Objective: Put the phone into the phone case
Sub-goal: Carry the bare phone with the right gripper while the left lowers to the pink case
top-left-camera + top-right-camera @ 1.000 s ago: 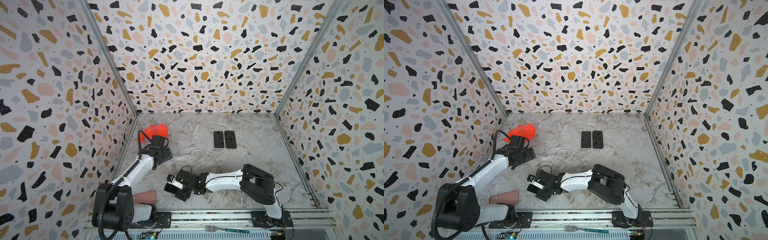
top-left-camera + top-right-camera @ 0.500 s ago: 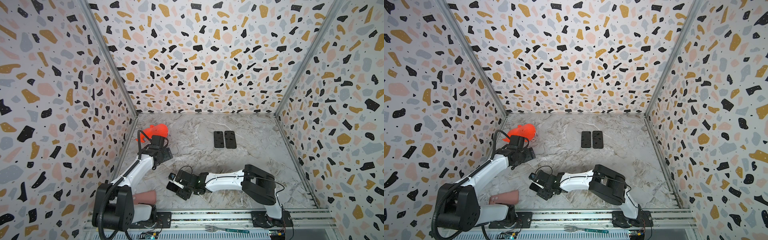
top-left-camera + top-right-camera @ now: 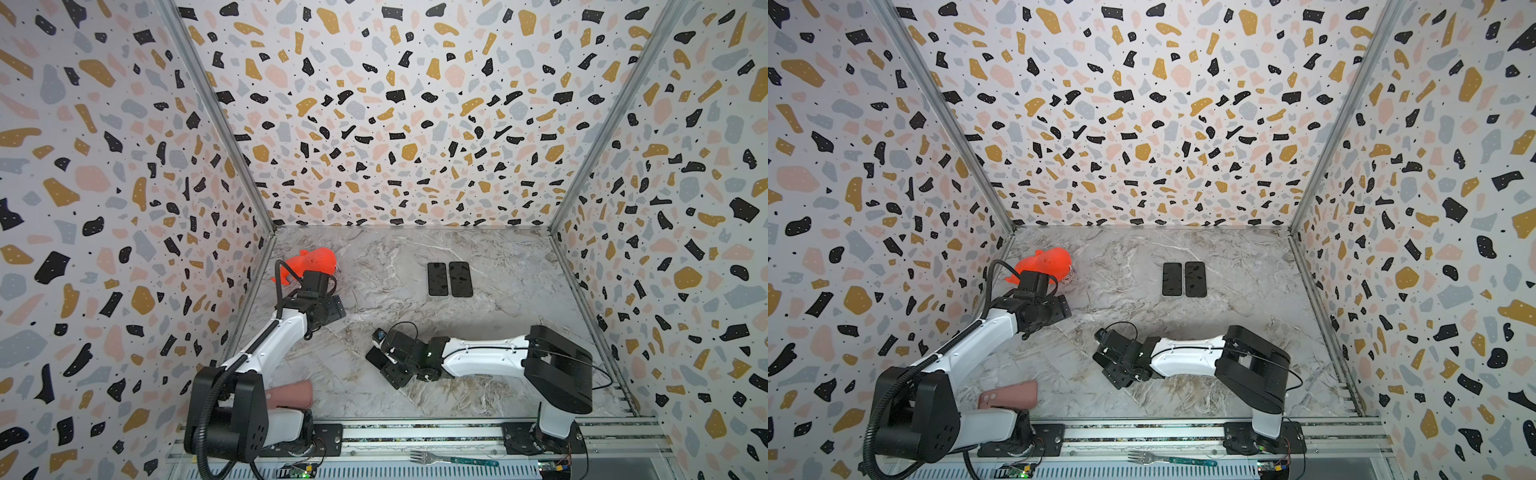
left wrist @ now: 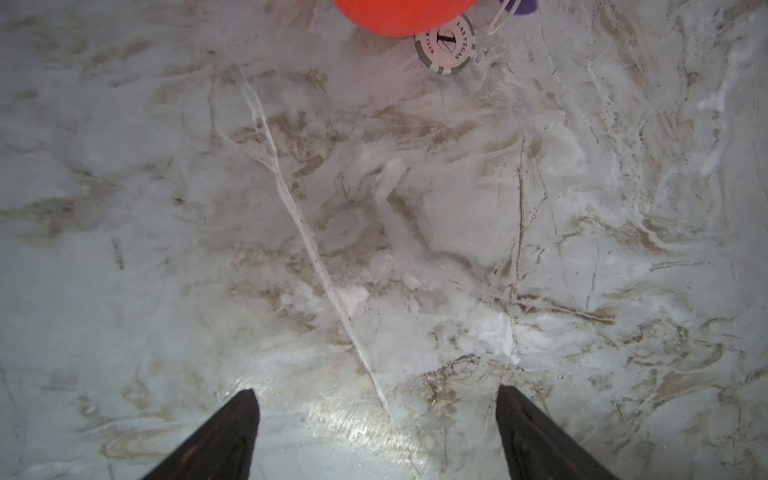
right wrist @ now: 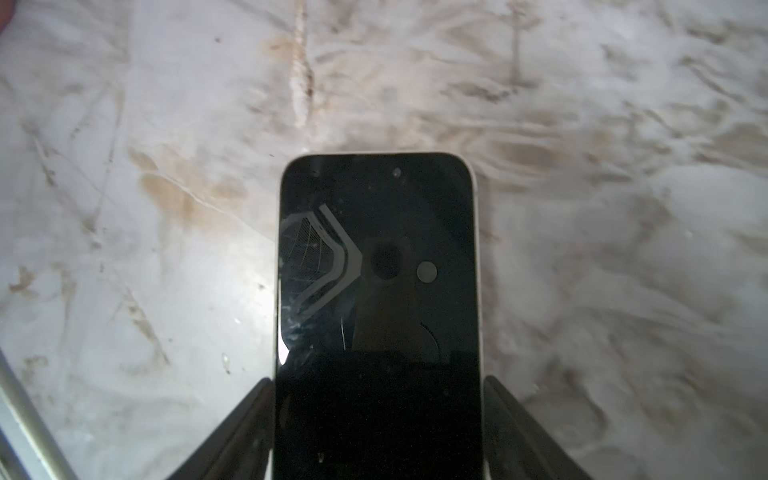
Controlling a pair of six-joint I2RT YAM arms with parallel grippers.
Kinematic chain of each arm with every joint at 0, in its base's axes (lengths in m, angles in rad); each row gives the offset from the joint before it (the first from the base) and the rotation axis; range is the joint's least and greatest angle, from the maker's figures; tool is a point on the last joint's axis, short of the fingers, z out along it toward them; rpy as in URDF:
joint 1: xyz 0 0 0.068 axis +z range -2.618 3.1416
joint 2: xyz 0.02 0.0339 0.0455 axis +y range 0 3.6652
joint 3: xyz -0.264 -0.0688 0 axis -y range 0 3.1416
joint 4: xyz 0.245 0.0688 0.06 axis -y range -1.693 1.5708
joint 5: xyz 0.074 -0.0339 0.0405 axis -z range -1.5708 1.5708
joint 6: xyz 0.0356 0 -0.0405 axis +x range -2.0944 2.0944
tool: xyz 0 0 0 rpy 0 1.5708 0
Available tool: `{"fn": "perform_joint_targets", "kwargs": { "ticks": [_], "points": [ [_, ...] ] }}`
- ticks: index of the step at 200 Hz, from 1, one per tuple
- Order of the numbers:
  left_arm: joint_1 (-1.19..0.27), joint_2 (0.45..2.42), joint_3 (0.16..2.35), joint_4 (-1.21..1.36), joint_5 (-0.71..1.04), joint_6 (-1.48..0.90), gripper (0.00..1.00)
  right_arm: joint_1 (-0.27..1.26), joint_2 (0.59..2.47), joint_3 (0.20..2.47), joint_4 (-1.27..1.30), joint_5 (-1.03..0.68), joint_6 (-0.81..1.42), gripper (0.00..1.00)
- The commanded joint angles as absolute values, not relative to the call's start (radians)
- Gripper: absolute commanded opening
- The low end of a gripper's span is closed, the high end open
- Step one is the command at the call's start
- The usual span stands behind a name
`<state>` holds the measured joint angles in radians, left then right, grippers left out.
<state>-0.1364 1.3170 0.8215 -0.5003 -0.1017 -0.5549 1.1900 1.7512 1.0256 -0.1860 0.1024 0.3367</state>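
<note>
Phone (image 5: pixel 376 266) is clamped in right claw (image 5: pixel 378 380); phone case (image 3: pixel 1009 395) is seen left and nearer, long axis left-right; left claw (image 4: pixel 376 390) is spread wide.

— What colour is the phone (image 5: pixel 376 291)?
— Black glass with a thin white rim. The phone case (image 3: pixel 1013 395) is dusty pink.
— And the table (image 3: pixel 498 257)?
— Pale grey marble with brown veins. The walls (image 3: pixel 395 104) are white terrazzo, flecked black, ochre, pink and grey (busy stuff).
— The toy (image 3: pixel 316 261)?
— Bright orange. The chip (image 4: pixel 444 43) is white with grey edge stripes.
</note>
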Motion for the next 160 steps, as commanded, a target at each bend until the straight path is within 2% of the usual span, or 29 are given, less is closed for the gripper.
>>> {"fn": "perform_joint_targets", "kwargs": {
  "ticks": [1, 83, 134, 160],
  "points": [
    [-0.13, 1.303, 0.807, -0.487, -0.097, -0.536, 0.9, 1.163, 1.632, 0.949, -0.17, 0.148, 0.416, 0.68],
    [-0.13, 1.313, 0.796, -0.487, -0.101, -0.544, 0.9, 1.11, 1.313, 0.618, -0.182, 0.212, 0.604, 0.68],
    [-0.13, 1.336, 0.803, -0.53, -0.142, -0.566, 0.87, 1.097, 1.274, 0.542, -0.134, 0.199, 0.616, 0.71],
    [-0.13, 1.355, 0.797, -0.559, -0.169, -0.615, 0.81, 1.095, 1.272, 0.52, -0.101, 0.188, 0.595, 0.72]
  ]
}}
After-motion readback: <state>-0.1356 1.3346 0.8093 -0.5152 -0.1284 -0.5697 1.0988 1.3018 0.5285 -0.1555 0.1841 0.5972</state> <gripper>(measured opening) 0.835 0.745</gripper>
